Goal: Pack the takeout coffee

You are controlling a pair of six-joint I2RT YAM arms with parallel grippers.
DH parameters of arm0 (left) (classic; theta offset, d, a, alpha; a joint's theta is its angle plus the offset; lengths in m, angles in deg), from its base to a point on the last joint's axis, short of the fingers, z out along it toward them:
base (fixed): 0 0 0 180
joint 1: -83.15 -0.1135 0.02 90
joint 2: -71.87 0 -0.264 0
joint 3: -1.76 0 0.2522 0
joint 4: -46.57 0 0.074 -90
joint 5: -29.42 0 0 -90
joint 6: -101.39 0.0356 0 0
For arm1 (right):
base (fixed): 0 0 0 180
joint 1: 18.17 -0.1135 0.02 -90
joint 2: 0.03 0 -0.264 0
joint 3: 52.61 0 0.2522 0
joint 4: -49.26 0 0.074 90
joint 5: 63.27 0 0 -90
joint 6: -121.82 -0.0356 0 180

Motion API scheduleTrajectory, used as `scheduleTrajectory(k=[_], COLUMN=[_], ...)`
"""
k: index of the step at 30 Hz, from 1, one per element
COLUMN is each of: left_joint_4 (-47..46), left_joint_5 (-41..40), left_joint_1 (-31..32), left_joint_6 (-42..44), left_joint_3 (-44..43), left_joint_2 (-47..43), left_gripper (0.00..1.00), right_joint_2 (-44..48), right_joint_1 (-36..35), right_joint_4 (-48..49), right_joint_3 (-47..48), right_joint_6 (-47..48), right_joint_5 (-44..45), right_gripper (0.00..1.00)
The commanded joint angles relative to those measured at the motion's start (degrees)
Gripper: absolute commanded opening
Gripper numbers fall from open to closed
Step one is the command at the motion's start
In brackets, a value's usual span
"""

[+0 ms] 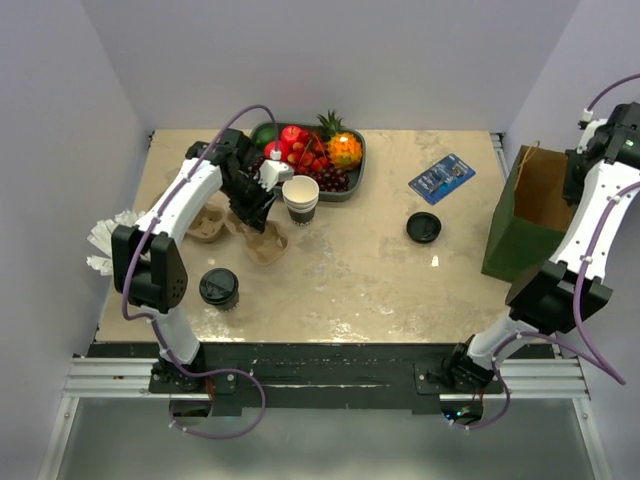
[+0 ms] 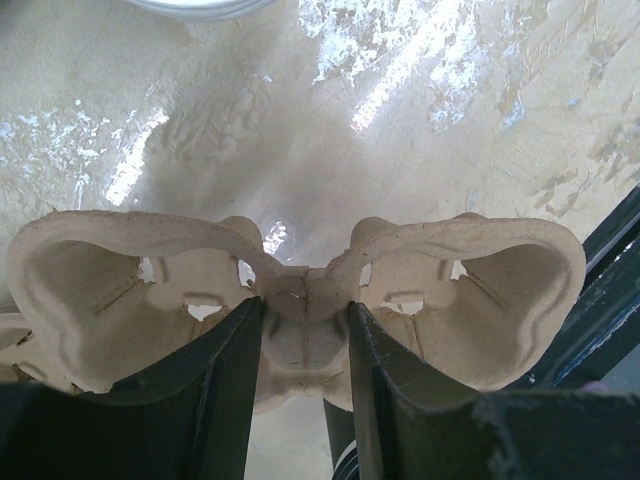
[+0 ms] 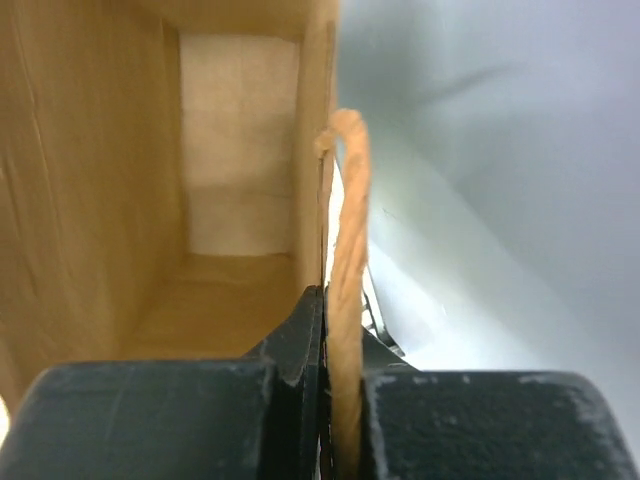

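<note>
The takeout coffee (image 1: 219,288), a dark cup with a black lid, stands near the table's front left. My left gripper (image 1: 255,207) is behind it, shut on the middle ridge of a brown pulp cup carrier (image 1: 266,243). In the left wrist view the fingers (image 2: 225,380) pinch that ridge, with the carrier's (image 2: 480,300) two empty cup wells on either side. My right gripper (image 1: 580,165) is shut on the rim of the green paper bag (image 1: 527,215) at the right edge. In the right wrist view it (image 3: 335,300) clamps the bag wall and twine handle (image 3: 350,200); the bag's inside (image 3: 230,200) looks empty.
A stack of lidless white cups (image 1: 300,197) stands right of the left gripper. A loose black lid (image 1: 423,227) lies mid-table. A fruit tray (image 1: 355,170) sits at the back, a blue packet (image 1: 441,177) to its right. A second carrier (image 1: 208,225) and napkins (image 1: 105,240) lie at left.
</note>
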Motion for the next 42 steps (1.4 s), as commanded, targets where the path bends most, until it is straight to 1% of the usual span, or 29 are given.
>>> scheduleTrajectory(k=[1, 3, 4, 5, 6, 7, 8, 9, 11, 12, 15, 20, 24, 29, 33, 38, 42], left_joint_4=[-0.04, 0.23, 0.49, 0.49, 0.58, 0.67, 0.76, 1.02, 1.37, 1.37, 1.2, 1.02, -2.05, -4.77, -7.14, -9.26, -11.18], left_joint_5=[-0.41, -0.68, -0.77, -0.86, -0.77, -0.77, -0.68, -0.59, -0.59, -0.77, -1.21, -2.0, -2.61, -3.58, -5.68, -7.53, -8.68], left_joint_1=[0.53, 0.53, 0.53, 0.53, 0.53, 0.53, 0.53, 0.53, 0.53, 0.53, 0.53, 0.53, 0.53, 0.53, 0.53, 0.53, 0.53], left_joint_6=[-0.8, -0.8, -0.72, -0.8, -0.8, -0.98, -1.07, -1.15, -1.24, -1.33, -1.68, -3.35, -6.42, -9.59, -11.61, -11.7, -12.84], left_joint_3=[-0.95, -1.3, -1.39, -1.57, -1.65, -2.0, -2.35, -2.62, -3.41, -3.67, -4.55, -7.36, -9.56, -11.67, -14.04, -15.71, -18.87], left_joint_2=[-3.5, -3.85, -4.03, -4.55, -4.73, -5.17, -5.35, -5.61, -6.58, -7.02, -8.86, -11.41, -14.04, -15.54, -17.3, -18.71, -19.06], left_gripper=[0.0, 0.0, 0.0, 0.0, 0.0, 0.0, 0.0, 0.0, 0.0, 0.0, 0.0, 0.0, 0.0, 0.0, 0.0, 0.0, 0.0], right_joint_2=[3.56, 4.09, 4.7, 5.14, 5.75, 6.19, 7.33, 7.95, 9.62, 10.15, 11.3, 11.03, 11.47, 11.73, 11.91, 9.37, 8.31], right_joint_1=[-0.67, -1.2, -1.82, -2.6, -4.35, -5.15, -6.29, -9.35, -12.88, -16.72, -22.63, -27.3, -31.08, -37.93, -41.8, -44.09, -45.76], right_joint_4=[-0.15, 0.02, 0.02, 0.37, 0.9, 1.34, 1.52, 2.04, 1.87, 2.3, 2.49, 1.87, 1.7, 0.37, 1.08, 1.87, 1.78], right_joint_3=[4.7, 5.32, 5.76, 5.68, 5.41, 5.67, 5.85, 5.59, 5.59, 5.07, 4.71, 5.76, 6.2, 7.0, 3.83, 4.88, 3.84], right_joint_6=[1.88, 3.2, 4.07, 5.12, 5.66, 7.06, 7.59, 8.03, 10.14, 10.41, 10.23, 8.12, 5.84, 5.05, 5.57, 5.22, 6.36], right_joint_5=[-2.9, -4.48, -7.01, -6.95, -7.47, -10.44, -11.42, -12.04, -15.47, -15.82, -17.67, -22.85, -27.59, -33.31, -31.3, -26.74, -23.92], right_gripper=[0.0, 0.0, 0.0, 0.0, 0.0, 0.0, 0.0, 0.0, 0.0, 0.0, 0.0, 0.0, 0.0, 0.0, 0.0, 0.0, 0.0])
